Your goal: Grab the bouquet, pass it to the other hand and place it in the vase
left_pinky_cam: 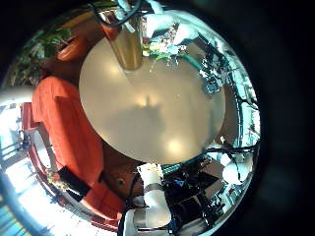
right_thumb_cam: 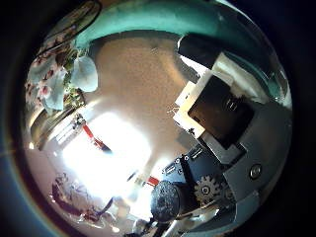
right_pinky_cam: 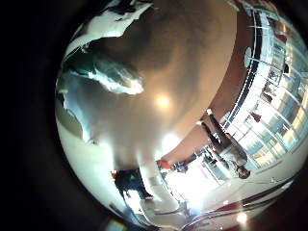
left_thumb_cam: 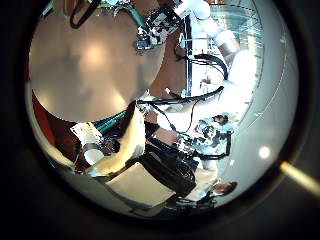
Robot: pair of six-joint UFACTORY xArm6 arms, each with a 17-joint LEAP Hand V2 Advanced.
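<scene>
In the left little finger side view the bouquet (left_pinky_cam: 169, 41) is held up over the far edge of the round table (left_pinky_cam: 157, 108), next to the upright vase (left_pinky_cam: 126, 44). My right hand (left_pinky_cam: 148, 14) holds the bouquet by its wrap. Its thumb side view shows the flowers (right_thumb_cam: 54, 79) off to one side, while its own fingers (right_thumb_cam: 227, 109) stand straight, apart from them. The wrap and leaves (right_pinky_cam: 106, 72) show over the tabletop in its little finger side view. My left hand (left_thumb_cam: 110, 150) is high above the table, fingers relaxed and holding nothing. The right hand (left_thumb_cam: 155, 30) is small at the table's rim there.
Cushioned seats (left_pinky_cam: 69, 128) curve round one side of the table. My left arm (left_pinky_cam: 153, 202) rises beside the table's near rim. Equipment and stands (left_thumb_cam: 190, 150) crowd the floor beyond the table. Much bare tabletop (left_thumb_cam: 80, 70) lies between the two hands.
</scene>
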